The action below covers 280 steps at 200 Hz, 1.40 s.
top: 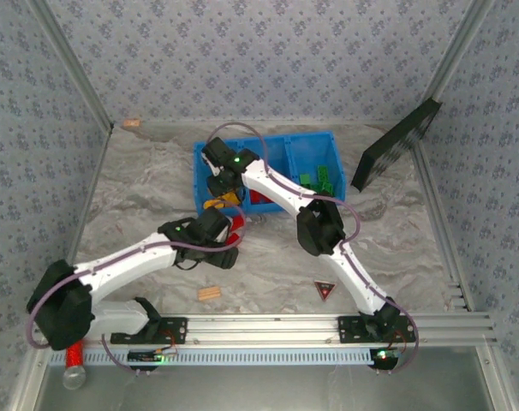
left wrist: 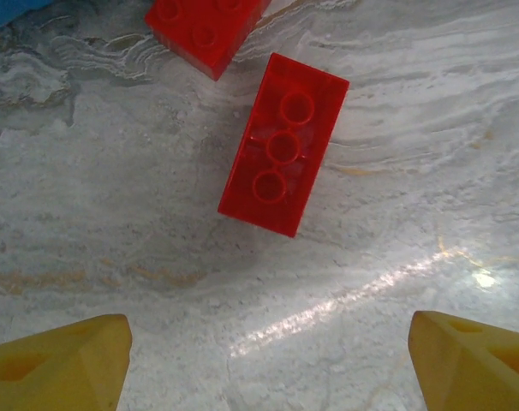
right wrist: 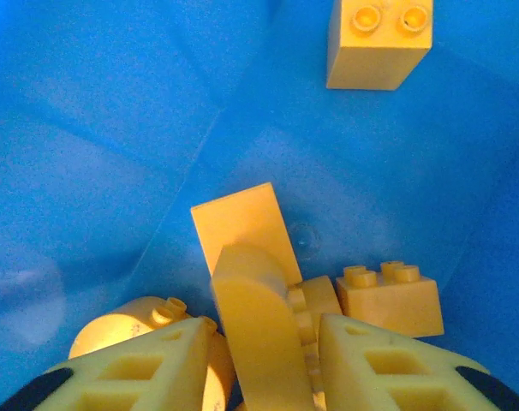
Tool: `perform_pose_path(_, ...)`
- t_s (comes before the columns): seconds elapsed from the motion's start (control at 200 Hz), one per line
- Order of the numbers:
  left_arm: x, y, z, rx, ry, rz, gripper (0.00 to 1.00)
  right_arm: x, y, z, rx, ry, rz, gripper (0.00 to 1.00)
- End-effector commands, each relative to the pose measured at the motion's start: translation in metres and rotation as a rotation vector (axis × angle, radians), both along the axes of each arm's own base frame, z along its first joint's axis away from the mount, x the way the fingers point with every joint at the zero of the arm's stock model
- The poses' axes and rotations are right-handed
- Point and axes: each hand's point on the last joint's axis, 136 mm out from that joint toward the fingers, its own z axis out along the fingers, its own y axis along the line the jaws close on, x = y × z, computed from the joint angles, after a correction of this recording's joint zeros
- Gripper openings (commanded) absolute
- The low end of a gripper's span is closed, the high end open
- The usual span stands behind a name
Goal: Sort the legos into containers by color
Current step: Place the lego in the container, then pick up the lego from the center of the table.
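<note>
My left gripper [left wrist: 272, 368] hangs open over the marbled table, nothing between its yellow fingers [left wrist: 62, 364]. Just ahead of it lies a red lego [left wrist: 283, 145], hollow side up, with a second red lego [left wrist: 204, 26] beyond, near the blue bin's corner [left wrist: 11, 8]. My right gripper [right wrist: 264, 360] is down in the bin's left compartment [right wrist: 114, 128] among yellow legos [right wrist: 388, 295]. A yellow curved piece [right wrist: 251, 325] stands between its fingers, which are slightly apart, with a thin gap on the left side. From above, green legos [top: 319, 180] lie in the right compartment and red ones [top: 259, 197] in the middle.
A tan ridged wooden piece [top: 210, 293] and a dark triangle with a red mark [top: 325, 289] lie near the front rail. A black panel [top: 396, 145] leans at the back right. The bin's walls [top: 311, 139] surround the right gripper closely.
</note>
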Motion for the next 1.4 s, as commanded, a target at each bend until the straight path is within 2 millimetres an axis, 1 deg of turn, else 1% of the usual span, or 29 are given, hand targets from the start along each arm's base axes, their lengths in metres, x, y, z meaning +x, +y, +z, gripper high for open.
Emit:
perform_pose_path(0.0, 0.021, -0.018, 0.010, -0.001, -0.066, -0.042, 0.85, 0.000, -0.006, 0.045, 0.050, -0.042, -0.005, 0.43)
perform_pose_path(0.17, 0.029, -0.030, 0.000, 0.007, -0.051, -0.069, 0.85, -0.005, -0.010, 0.081, 0.096, -0.070, 0.005, 0.49)
perform_pose_path(0.275, 0.033, -0.036, -0.007, 0.008, -0.024, -0.082, 0.85, -0.012, -0.010, 0.104, 0.143, -0.085, 0.030, 0.55)
perform_pose_path(0.315, 0.033, -0.039, -0.010, 0.003, -0.007, -0.082, 0.84, -0.016, -0.010, 0.112, 0.159, -0.090, 0.043, 0.57)
perform_pose_path(0.32, 0.034, -0.039, -0.011, 0.002, -0.005, -0.082, 0.84, -0.017, -0.011, 0.116, 0.163, -0.095, 0.044, 0.57)
perform_pose_path(0.395, 0.035, -0.041, -0.018, 0.002, 0.020, -0.079, 0.83, -0.023, -0.016, 0.134, 0.185, -0.113, 0.059, 0.59)
perform_pose_path(0.485, 0.035, -0.043, -0.028, 0.003, 0.056, -0.079, 0.80, -0.030, -0.028, 0.156, 0.202, -0.136, 0.050, 0.59)
perform_pose_path(0.61, 0.034, -0.044, -0.045, 0.004, 0.112, -0.070, 0.76, -0.035, -0.054, 0.188, 0.226, -0.185, 0.011, 0.60)
perform_pose_path(0.685, 0.030, -0.047, -0.053, 0.006, 0.154, -0.068, 0.70, -0.039, -0.075, 0.203, 0.229, -0.215, -0.024, 0.60)
perform_pose_path(0.76, 0.027, -0.047, -0.059, 0.006, 0.184, -0.050, 0.58, -0.044, -0.099, 0.212, 0.225, -0.236, -0.066, 0.61)
perform_pose_path(0.85, 0.021, -0.048, -0.061, 0.012, 0.204, -0.034, 0.47, -0.049, -0.133, 0.215, 0.222, -0.239, -0.137, 0.62)
perform_pose_path(0.96, 0.011, -0.054, -0.062, 0.034, 0.239, -0.049, 0.41, -0.055, -0.178, 0.212, 0.228, -0.224, -0.246, 0.62)
perform_pose_path(0.98, 0.009, -0.056, -0.062, 0.037, 0.245, -0.054, 0.40, -0.056, -0.186, 0.208, 0.225, -0.216, -0.268, 0.62)
perform_pose_path(0.984, 0.009, -0.056, -0.062, 0.037, 0.247, -0.056, 0.40, -0.057, -0.191, 0.208, 0.225, -0.215, -0.279, 0.62)
perform_pose_path(1.044, 0.004, -0.064, -0.057, 0.034, 0.256, -0.074, 0.37, -0.064, -0.214, 0.203, 0.225, -0.210, -0.333, 0.63)
perform_pose_path(1.054, 0.004, -0.066, -0.055, 0.031, 0.255, -0.077, 0.37, -0.066, -0.220, 0.202, 0.229, -0.208, -0.348, 0.63)
perform_pose_path(1.124, 0.003, -0.078, -0.044, 0.019, 0.258, -0.097, 0.34, -0.078, -0.246, 0.195, 0.239, -0.192, -0.414, 0.64)
perform_pose_path(1.169, 0.005, -0.087, -0.034, 0.005, 0.255, -0.106, 0.33, -0.086, -0.260, 0.188, 0.243, -0.178, -0.448, 0.64)
perform_pose_path(1.219, 0.013, -0.098, -0.019, -0.020, 0.239, -0.114, 0.33, -0.098, -0.276, 0.179, 0.246, -0.160, -0.489, 0.64)
perform_pose_path(1.254, 0.021, -0.108, -0.006, -0.046, 0.211, -0.121, 0.33, -0.104, -0.283, 0.175, 0.247, -0.154, -0.506, 0.64)
perform_pose_path(1.279, 0.024, -0.110, 0.000, -0.037, 0.211, -0.125, 0.33, -0.109, -0.289, 0.171, 0.249, -0.146, -0.520, 0.64)
perform_pose_path(1.344, 0.040, -0.123, 0.020, -0.039, 0.168, -0.141, 0.33, -0.122, -0.299, 0.160, 0.259, -0.123, -0.551, 0.65)
perform_pose_path(1.374, 0.047, -0.129, 0.028, -0.038, 0.152, -0.151, 0.33, -0.127, -0.302, 0.161, 0.273, -0.125, -0.559, 0.65)
perform_pose_path(1.379, 0.049, -0.130, 0.029, -0.039, 0.148, -0.151, 0.33, -0.129, -0.303, 0.155, 0.265, -0.113, -0.562, 0.65)
perform_pose_path(1.394, 0.053, -0.134, 0.033, -0.041, 0.140, -0.157, 0.33, -0.132, -0.305, 0.149, 0.259, -0.102, -0.568, 0.65)
